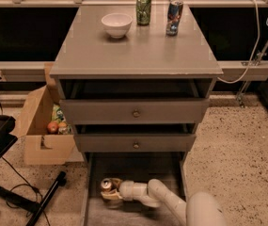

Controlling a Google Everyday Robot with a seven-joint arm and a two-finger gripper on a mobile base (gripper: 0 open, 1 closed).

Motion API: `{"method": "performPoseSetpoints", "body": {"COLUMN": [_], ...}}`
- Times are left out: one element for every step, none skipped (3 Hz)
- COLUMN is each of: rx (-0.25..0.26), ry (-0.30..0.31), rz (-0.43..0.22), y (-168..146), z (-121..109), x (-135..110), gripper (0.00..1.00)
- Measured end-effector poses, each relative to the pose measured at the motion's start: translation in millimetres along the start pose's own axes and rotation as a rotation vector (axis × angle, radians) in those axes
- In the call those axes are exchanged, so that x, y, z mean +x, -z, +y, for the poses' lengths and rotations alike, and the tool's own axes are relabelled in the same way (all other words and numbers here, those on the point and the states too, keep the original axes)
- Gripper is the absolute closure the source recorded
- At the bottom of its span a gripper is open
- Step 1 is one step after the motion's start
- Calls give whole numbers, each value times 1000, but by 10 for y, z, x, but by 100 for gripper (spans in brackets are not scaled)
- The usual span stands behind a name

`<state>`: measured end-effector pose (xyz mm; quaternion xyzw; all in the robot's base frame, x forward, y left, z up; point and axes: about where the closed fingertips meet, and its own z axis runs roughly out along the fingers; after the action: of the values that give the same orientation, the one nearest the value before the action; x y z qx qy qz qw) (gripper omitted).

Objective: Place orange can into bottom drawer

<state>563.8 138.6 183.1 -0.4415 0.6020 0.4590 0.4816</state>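
The orange can point(107, 186), golden-orange with a silver top, stands upright at the left side of the bottom drawer point(138, 171), which is pulled out below the cabinet. My gripper point(110, 193) reaches in from the lower right on a white arm and is shut on the can, low over the drawer floor. I cannot tell if the can's base touches the floor.
The grey cabinet top point(138, 51) carries a white bowl point(116, 24), a green can point(143, 9) and a blue-and-red can point(174, 17). Two upper drawers with round knobs point(136, 113) are slightly open. A cardboard box point(42, 126) with items stands left. Cables and a black stand lie on the floor.
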Motion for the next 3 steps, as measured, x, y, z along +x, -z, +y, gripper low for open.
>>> {"method": "performPoseSetpoints", "body": {"rx": [-5,-9,-12], "ry": [1,0,-1], "rz": [-2,-3,-4], "y": [-21,-40,-61], "z": [22,36,50], "x": [-20,-22,-25], "gripper": [74,51,27]}}
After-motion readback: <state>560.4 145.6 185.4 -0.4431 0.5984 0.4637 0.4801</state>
